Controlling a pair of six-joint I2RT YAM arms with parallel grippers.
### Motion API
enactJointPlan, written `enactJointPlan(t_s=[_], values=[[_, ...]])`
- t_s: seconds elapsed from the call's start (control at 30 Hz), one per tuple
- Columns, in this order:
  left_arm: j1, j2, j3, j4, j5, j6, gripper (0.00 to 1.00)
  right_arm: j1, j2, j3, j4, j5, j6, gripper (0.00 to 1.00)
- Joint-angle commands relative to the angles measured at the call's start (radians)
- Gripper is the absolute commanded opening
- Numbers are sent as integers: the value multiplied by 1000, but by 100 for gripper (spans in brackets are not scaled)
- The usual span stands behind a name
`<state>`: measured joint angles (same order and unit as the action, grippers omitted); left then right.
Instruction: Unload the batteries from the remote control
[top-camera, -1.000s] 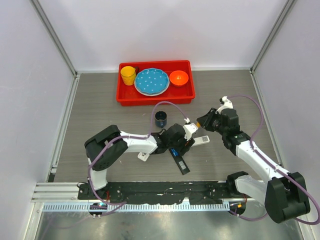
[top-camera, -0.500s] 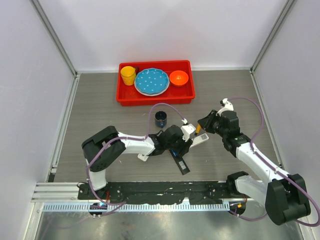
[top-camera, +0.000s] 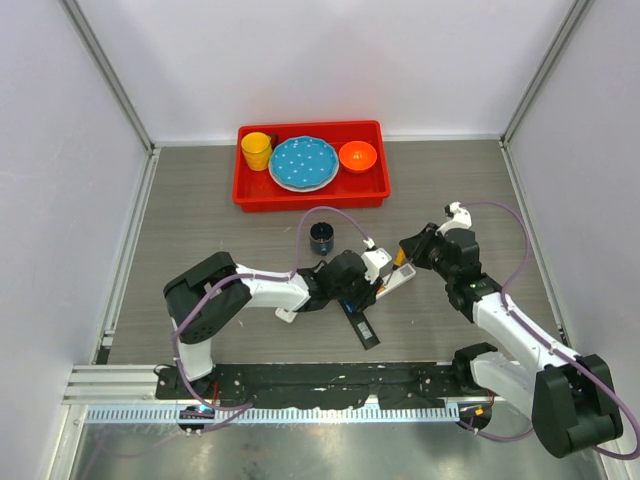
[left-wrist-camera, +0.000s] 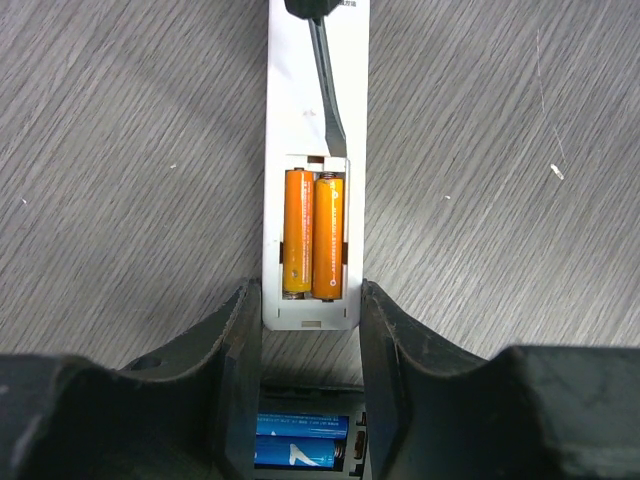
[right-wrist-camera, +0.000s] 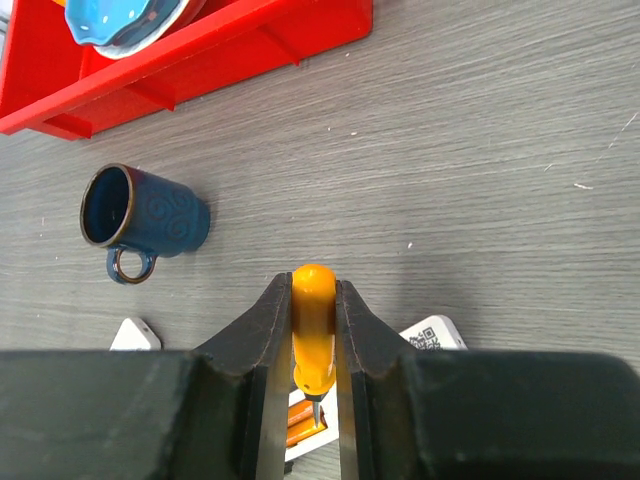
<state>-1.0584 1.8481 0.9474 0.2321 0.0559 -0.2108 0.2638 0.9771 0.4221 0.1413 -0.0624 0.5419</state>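
Note:
A white remote (left-wrist-camera: 315, 100) lies back-up on the table with its battery bay open and two orange batteries (left-wrist-camera: 313, 235) side by side inside. My left gripper (left-wrist-camera: 310, 300) is shut on the remote's near end, a jaw against each side. My right gripper (right-wrist-camera: 313, 290) is shut on an orange-handled screwdriver (right-wrist-camera: 313, 330). Its blade (left-wrist-camera: 328, 100) lies along the remote, with the tip at the far edge of the bay. A black remote (top-camera: 360, 325) lies under my left wrist with two blue batteries (left-wrist-camera: 300, 445) in its open bay.
A dark blue mug (right-wrist-camera: 145, 215) stands on the table behind the remotes. A red tray (top-camera: 310, 195) at the back holds a yellow cup, a blue plate and an orange bowl. A small white cover piece (top-camera: 286, 313) lies near my left arm.
My right gripper has barely moved and holds the screwdriver with its tip at the white remote's battery bay. My left gripper shifted slightly left and stays on the remote.

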Motion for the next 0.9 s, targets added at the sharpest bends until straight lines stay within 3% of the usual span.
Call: enactJointPlan(t_s=[0.0, 0.87], values=[[-3, 23, -16, -73, 16, -16, 21, -5, -9, 1, 86, 33, -28, 1], [-3, 53, 19, -103, 1, -10, 18, -5, 86, -40, 119, -62, -2, 1]])
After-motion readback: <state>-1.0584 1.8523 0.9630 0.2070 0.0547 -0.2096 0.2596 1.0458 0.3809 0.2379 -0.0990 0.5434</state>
